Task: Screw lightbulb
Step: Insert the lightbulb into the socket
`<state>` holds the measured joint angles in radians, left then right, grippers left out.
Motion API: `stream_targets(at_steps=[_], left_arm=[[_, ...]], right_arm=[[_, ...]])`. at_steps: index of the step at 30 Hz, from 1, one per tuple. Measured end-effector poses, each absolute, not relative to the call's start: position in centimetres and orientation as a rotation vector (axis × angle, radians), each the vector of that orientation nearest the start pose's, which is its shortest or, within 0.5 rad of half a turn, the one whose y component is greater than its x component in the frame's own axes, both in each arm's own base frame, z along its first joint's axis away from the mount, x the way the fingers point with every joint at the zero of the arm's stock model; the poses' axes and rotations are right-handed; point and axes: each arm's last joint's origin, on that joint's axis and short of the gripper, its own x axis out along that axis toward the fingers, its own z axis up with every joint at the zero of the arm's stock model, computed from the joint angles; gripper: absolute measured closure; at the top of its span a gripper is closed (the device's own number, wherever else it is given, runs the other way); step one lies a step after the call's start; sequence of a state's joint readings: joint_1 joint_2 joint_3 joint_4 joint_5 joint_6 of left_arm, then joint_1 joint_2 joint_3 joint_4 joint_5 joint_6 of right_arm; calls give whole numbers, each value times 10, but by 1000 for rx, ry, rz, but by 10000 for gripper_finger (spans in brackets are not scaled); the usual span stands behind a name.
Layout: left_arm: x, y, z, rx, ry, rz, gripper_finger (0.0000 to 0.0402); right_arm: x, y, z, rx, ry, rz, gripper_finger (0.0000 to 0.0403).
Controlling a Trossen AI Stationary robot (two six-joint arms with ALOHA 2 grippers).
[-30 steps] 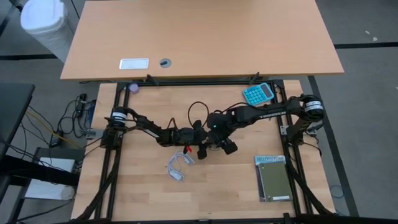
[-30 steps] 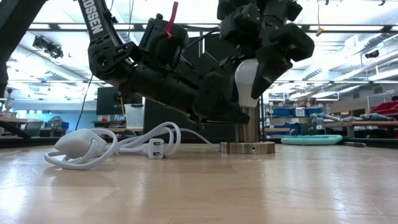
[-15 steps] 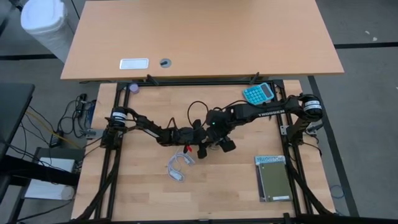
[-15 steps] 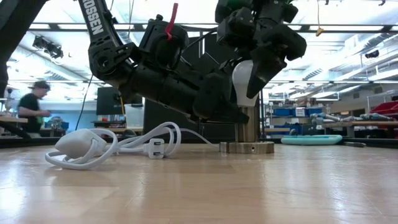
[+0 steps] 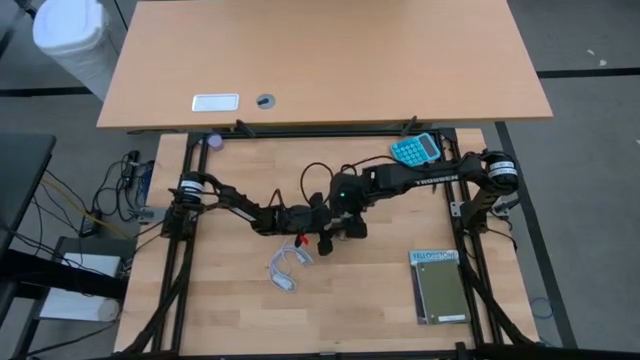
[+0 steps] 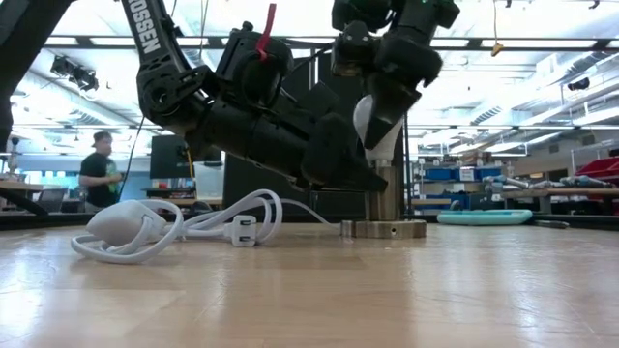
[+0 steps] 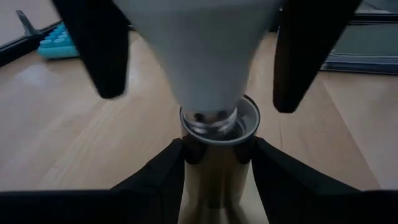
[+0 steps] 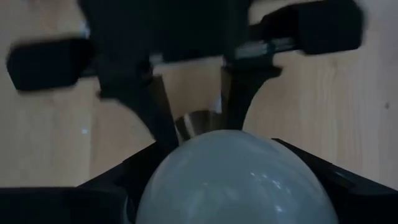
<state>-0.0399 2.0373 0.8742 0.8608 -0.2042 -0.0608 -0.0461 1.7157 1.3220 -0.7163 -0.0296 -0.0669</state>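
The white lightbulb [image 6: 372, 130] stands over the metal socket post [image 6: 389, 193], which rises from a round base disc [image 6: 384, 229] on the table. Its silvery screw base [image 7: 210, 118] sits in the socket's mouth. My right gripper [image 6: 385, 92] comes from above and is shut on the bulb. My left gripper [image 7: 214, 149] reaches in low from the table's left and is shut on the socket post. In the high view both grippers meet mid-table, left [image 5: 325, 238] and right [image 5: 350, 218]. My left gripper pinches the socket post [image 7: 214, 186] between its two fingers, just below the post's rim. The fingers come slanting down from the table's left and lie across the upright post, whose base disc rests on the table. My right gripper pinches the bulb's round glass head [image 8: 230, 180] between its two fingers [image 7: 93, 56], coming from above and pointing down. The bulb hangs below the fingers, leaning a little, with its screw base in the socket's mouth.
A coiled white cable with a plug [image 6: 155, 227] lies on the table left of the socket; it also shows in the high view [image 5: 285, 265]. A teal calculator [image 5: 415, 150] lies at the far right, a green notebook [image 5: 438, 287] at the near right. A person [image 6: 97, 179] moves in the room behind.
My right gripper has turned about its own long axis with the bulb in its fingers and shifted a little toward the table's left. The bulb's head now leans slightly left of the socket. My left gripper and the socket have kept still.
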Motion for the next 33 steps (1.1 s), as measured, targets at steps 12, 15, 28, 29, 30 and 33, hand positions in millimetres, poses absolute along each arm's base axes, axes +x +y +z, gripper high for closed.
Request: stream_targets(at_steps=[12, 15, 28, 29, 30, 33], left_arm=[[383, -9, 110, -41, 293, 178, 227], [383, -9, 110, -44, 293, 179, 227], [383, -9, 110, -44, 293, 180, 227], [383, -9, 110, -44, 293, 180, 227], [383, -9, 110, -44, 293, 180, 227], [383, -9, 110, -44, 293, 180, 227]], right_arm=[[348, -14, 240, 26, 1130, 21, 134], [348, -14, 237, 5, 1132, 36, 134], [347, -15, 227, -43, 1120, 61, 101], [347, -15, 226, -48, 1121, 64, 97], [347, -15, 226, -52, 1122, 67, 94], [346, -15, 226, -67, 1123, 78, 82]])
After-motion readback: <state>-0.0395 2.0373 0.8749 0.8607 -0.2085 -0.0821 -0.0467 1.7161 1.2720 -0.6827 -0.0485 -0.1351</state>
